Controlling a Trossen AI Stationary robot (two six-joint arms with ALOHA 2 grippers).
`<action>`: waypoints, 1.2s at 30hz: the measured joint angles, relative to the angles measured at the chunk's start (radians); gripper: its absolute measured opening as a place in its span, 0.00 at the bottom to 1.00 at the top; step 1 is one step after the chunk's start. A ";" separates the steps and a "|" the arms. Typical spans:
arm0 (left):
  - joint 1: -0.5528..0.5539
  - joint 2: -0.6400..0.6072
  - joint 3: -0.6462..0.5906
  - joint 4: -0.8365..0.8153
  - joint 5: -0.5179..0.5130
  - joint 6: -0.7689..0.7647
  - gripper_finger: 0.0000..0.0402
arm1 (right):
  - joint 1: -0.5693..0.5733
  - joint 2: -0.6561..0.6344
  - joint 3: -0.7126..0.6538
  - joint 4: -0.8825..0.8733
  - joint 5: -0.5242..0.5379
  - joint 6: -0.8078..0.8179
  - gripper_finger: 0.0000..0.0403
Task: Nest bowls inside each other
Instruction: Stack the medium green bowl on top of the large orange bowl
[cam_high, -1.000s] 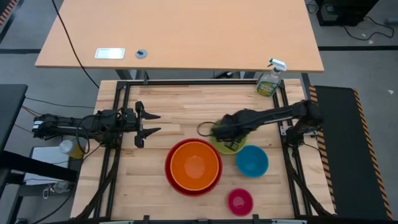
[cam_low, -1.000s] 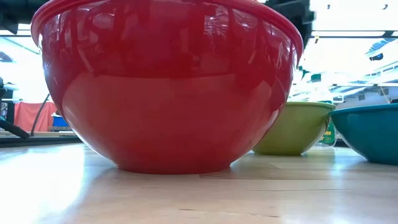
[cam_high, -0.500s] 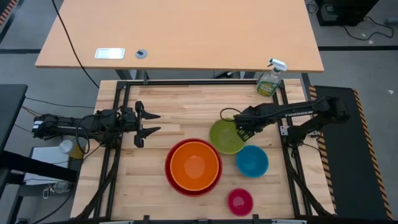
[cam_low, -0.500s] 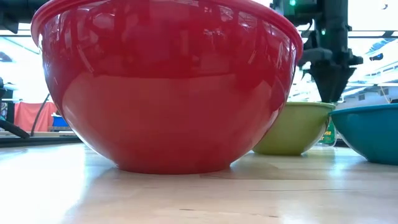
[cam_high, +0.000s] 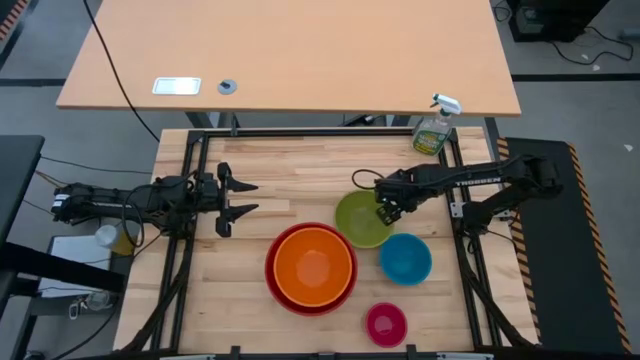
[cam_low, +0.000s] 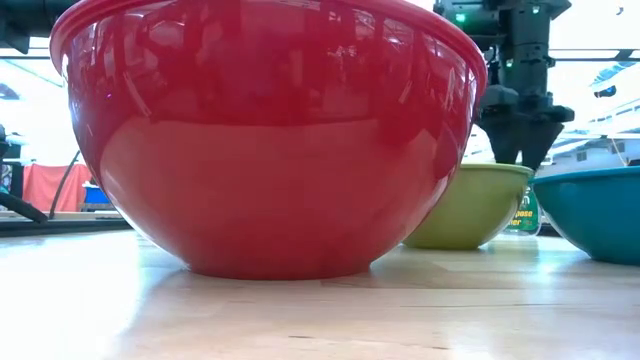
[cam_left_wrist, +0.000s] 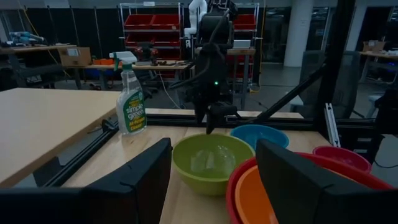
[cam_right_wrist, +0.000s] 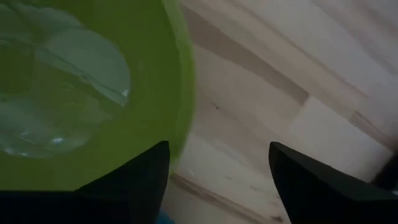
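The green spray bottle (cam_left_wrist: 132, 93), standing beyond the right gripper (cam_high: 386, 213) at the table's far right corner, read "simple green" on its label. That gripper hovered with its fingers (cam_right_wrist: 314, 180) spread wide and holding nothing, poised over the right rim of the lime green bowl (cam_high: 364, 219), the rim lying between the fingers in the wrist view without visible contact. The lime green bowl stood with a clear plastic item inside, touching or just beside the red bowl (cam_low: 268, 140) on its near left. The blue bowl (cam_high: 405, 259), empty, lay just nearer than the gripper. The orange bowl (cam_high: 312, 265) sat nested inside the red bowl. The small magenta-pink bowl (cam_high: 386, 323) stood empty, well nearer than the gripper, by the table's front edge. The left gripper (cam_high: 240, 198) waited well to the left, fingers apart, holding nothing
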 joint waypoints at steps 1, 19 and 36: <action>0.000 0.000 0.000 0.000 0.000 0.000 0.59 | -0.002 -0.004 0.000 -0.009 0.000 0.005 0.70; 0.001 0.000 0.001 -0.001 0.002 0.006 0.59 | -0.011 0.180 -0.002 0.113 0.048 -0.051 0.61; 0.001 0.000 0.001 -0.003 0.000 0.020 0.59 | -0.050 0.156 0.000 0.189 0.005 -0.040 0.13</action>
